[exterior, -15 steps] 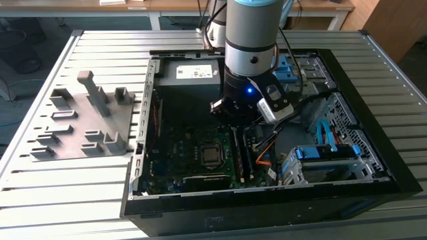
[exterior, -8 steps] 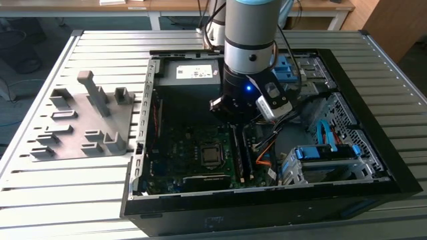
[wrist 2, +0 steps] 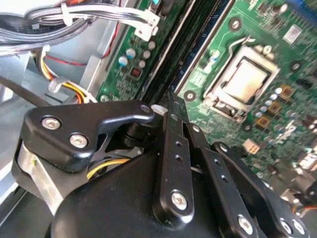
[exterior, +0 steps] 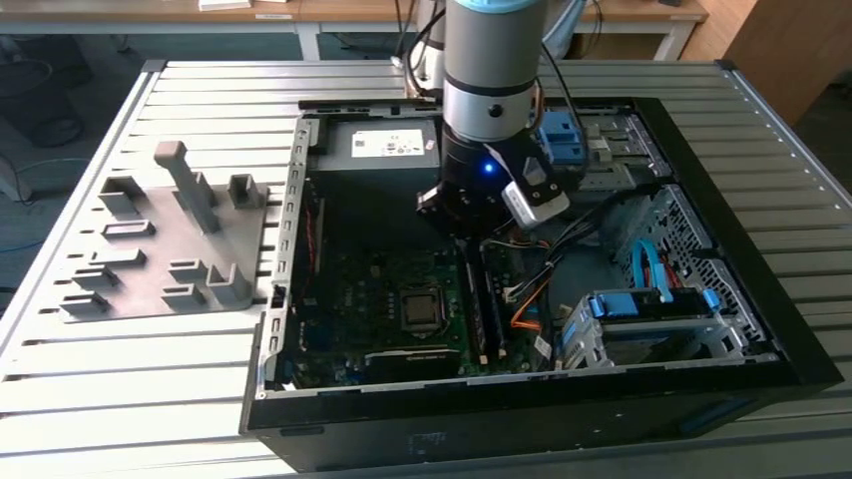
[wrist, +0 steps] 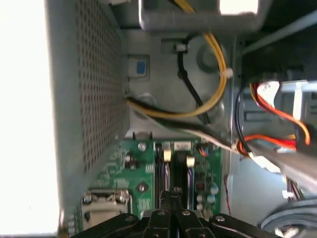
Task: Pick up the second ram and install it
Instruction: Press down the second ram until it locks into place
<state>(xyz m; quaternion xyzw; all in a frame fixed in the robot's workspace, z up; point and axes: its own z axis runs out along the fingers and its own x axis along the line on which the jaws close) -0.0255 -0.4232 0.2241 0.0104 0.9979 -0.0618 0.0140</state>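
Note:
My gripper (exterior: 465, 238) reaches down into the open computer case (exterior: 745, 329), over the far end of the memory slots on the green motherboard (exterior: 386, 289). The second ram (exterior: 476, 299), a long dark stick, stands on edge in the slots to the exterior view's right of the processor socket (exterior: 421, 309). In both wrist views the black fingertips (wrist 2: 171, 101) (wrist: 171, 194) meet right above the dark slots (wrist 2: 190, 47) (wrist: 164, 174), with nothing showing between them. The processor socket (wrist 2: 242, 82) lies beside them.
A grey fixture plate (exterior: 174, 249) with upright blocks lies on the slatted table at the exterior view's left. Inside the case are blue drive brackets (exterior: 645, 304), orange and yellow cables (wrist: 218, 64), a white cable bundle (wrist 2: 89, 25) and a perforated metal wall (wrist: 94, 84).

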